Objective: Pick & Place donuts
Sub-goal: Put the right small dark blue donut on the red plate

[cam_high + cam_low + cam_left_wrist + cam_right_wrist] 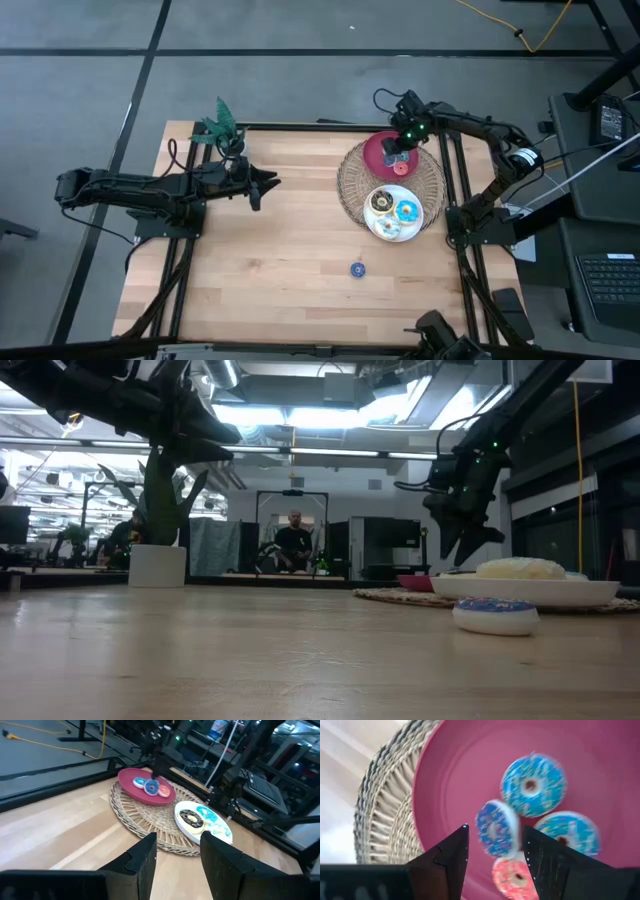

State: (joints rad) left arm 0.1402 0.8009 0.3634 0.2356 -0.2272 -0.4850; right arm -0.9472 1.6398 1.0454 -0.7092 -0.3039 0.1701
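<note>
My right gripper (492,852) hangs over the red plate (470,765) on the woven mat (385,805), jaws spread with a small blue donut (494,827) loose between them beside two blue and one pink. One more blue donut (357,269) lies alone on the surface. They look light, stiff and slick; I'd pinch across the outer rim. My left gripper (177,865) waits apart, jaws spread, empty.
</note>
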